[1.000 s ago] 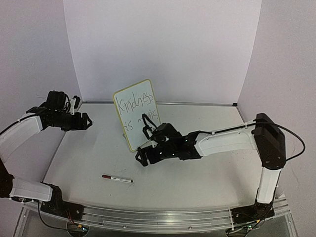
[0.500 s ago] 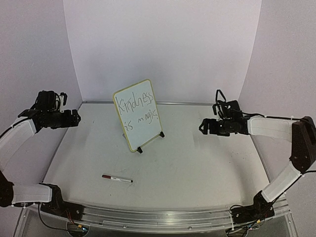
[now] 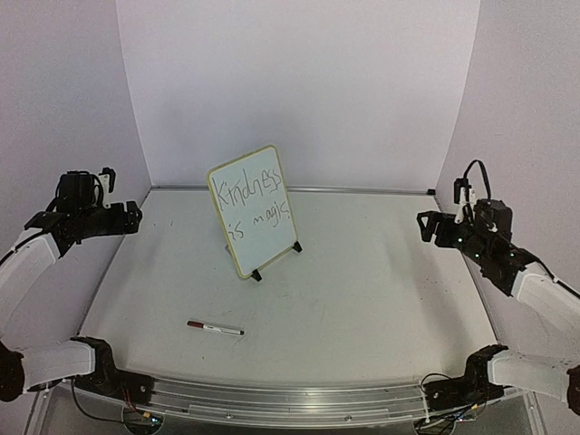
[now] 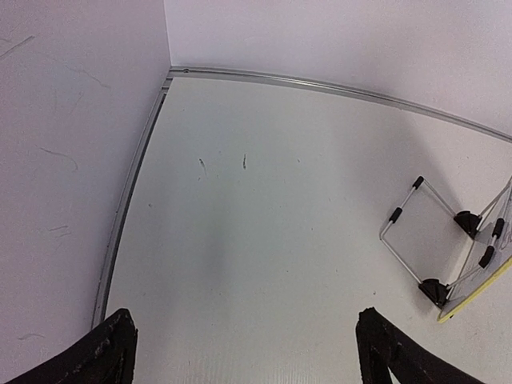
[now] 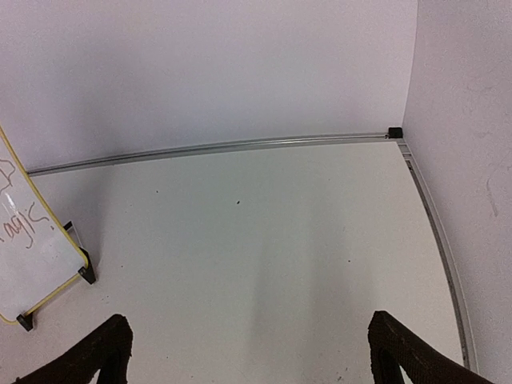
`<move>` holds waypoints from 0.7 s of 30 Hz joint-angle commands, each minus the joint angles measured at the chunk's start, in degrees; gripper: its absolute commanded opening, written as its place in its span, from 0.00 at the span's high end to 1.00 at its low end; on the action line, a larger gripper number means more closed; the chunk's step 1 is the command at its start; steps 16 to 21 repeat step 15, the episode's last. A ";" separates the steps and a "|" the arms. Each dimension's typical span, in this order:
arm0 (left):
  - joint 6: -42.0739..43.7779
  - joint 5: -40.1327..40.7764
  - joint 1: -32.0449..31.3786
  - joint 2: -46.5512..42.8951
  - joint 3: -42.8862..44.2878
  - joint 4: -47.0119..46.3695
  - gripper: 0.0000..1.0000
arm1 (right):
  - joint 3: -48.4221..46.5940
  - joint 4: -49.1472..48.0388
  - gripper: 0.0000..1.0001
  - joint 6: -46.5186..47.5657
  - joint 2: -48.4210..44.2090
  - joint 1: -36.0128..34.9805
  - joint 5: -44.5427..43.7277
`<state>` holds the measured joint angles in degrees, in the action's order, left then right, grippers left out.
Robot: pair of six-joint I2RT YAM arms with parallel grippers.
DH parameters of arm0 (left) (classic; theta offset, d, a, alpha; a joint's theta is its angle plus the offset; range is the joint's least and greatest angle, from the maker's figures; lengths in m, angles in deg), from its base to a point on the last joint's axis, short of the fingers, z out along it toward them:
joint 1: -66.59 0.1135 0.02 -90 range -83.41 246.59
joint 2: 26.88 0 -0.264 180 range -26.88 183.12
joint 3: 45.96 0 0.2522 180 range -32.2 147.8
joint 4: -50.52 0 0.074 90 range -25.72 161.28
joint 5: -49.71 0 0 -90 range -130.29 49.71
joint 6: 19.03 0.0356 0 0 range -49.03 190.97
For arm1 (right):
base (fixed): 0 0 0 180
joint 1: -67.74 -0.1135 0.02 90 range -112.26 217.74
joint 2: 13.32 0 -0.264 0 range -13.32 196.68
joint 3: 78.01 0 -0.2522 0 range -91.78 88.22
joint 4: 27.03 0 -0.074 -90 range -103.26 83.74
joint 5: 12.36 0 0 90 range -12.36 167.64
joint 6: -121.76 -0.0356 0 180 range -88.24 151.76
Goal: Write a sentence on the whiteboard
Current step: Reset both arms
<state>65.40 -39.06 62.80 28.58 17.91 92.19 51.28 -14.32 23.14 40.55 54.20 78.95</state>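
Observation:
The whiteboard point(image 3: 252, 210) stands tilted on its black feet at the middle of the table, pale yellow frame around it. The sentence point(image 3: 251, 192) reads "Kindness is magic" in two thin dark lines. My left gripper point(image 3: 134, 218) hovers at the far left, open and empty, well away from the board. My right gripper point(image 3: 425, 226) hovers at the far right, open and empty too. In the left wrist view the left gripper point(image 4: 244, 352) faces bare table, the whiteboard's edge point(image 4: 478, 290) at the right. In the right wrist view the right gripper point(image 5: 250, 352) frames bare table, the whiteboard point(image 5: 24, 248) at the left.
A red and white marker point(image 3: 215, 327) lies on the table in front of the board, nearer the left arm. The board's wire stand point(image 4: 404, 240) shows behind it. White walls close the back and both sides, with a metal strip point(image 5: 240, 146) along the table's far edge.
My right arm has swung back from the whiteboard to the far right side. My left arm has drawn back further left, and its jaws have opened wider.

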 commanded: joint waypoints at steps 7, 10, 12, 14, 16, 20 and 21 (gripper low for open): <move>1.00 -1.01 0.20 -3.04 -0.64 -3.46 0.03 | 7.56 -3.52 0.02 1.41 -6.57 -0.07 -5.59; 1.08 -1.04 0.20 -3.34 -0.84 -3.53 0.02 | 6.98 -3.46 0.02 1.74 -6.41 -0.07 -5.51; 1.24 -1.03 0.22 -3.79 -1.13 -3.83 0.01 | 6.49 -3.47 0.02 2.04 -5.96 -0.06 -5.41; 1.11 -1.00 0.22 -4.18 -1.35 -4.07 0.01 | 6.08 -3.52 0.02 2.53 -5.58 -0.05 -5.34; 1.03 -1.01 0.20 -4.37 -1.38 -4.12 0.01 | 5.91 -3.51 0.02 2.83 -5.35 -0.01 -5.35; 1.03 -1.01 0.20 -4.37 -1.38 -4.12 0.01 | 5.91 -3.51 0.02 2.83 -5.35 -0.01 -5.35; 1.03 -1.01 0.20 -4.37 -1.38 -4.12 0.01 | 5.91 -3.51 0.02 2.83 -5.35 -0.01 -5.35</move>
